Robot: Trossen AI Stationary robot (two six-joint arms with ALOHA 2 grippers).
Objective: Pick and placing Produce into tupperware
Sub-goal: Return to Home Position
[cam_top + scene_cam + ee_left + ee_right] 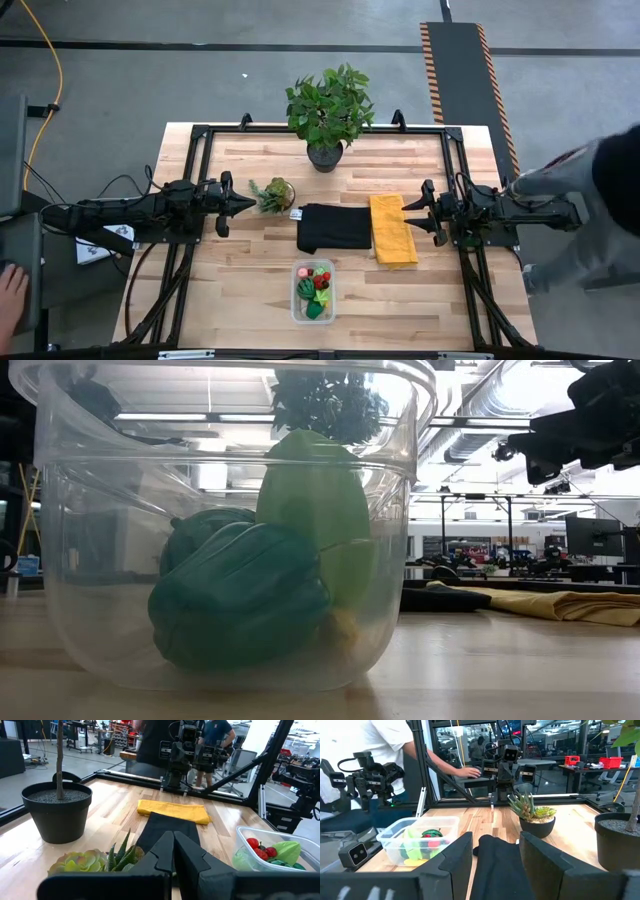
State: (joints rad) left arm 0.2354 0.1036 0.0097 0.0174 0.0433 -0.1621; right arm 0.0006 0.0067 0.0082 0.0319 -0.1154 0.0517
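Ok, status: the tupperware [295, 297] sits at the near edge of the table [440, 300], roughly centred between the arms and well apart from both grippers. All visible produce [314, 288] is inside it: red cherries [260, 849], a lime-green piece [315, 500], a dark green pepper [240, 595], plus something yellow low down that I can't identify.

The left gripper [247, 203] hovers at the left side with its fingers [165, 847] pressed together on nothing. Its tip is just beside the small succulent [274, 193]; the tupperware lies nearer and to its right.

The right gripper [408, 213] hovers at the right side, over the right edge of the yellow cloth [393, 232]. Its fingers [455, 855] are spread with a clear gap and hold nothing; the tupperware lies nearer and to its left.

A black cloth [335, 228] lies between the grippers, touching the yellow one. The big potted plant [328, 105] is at the far edge.
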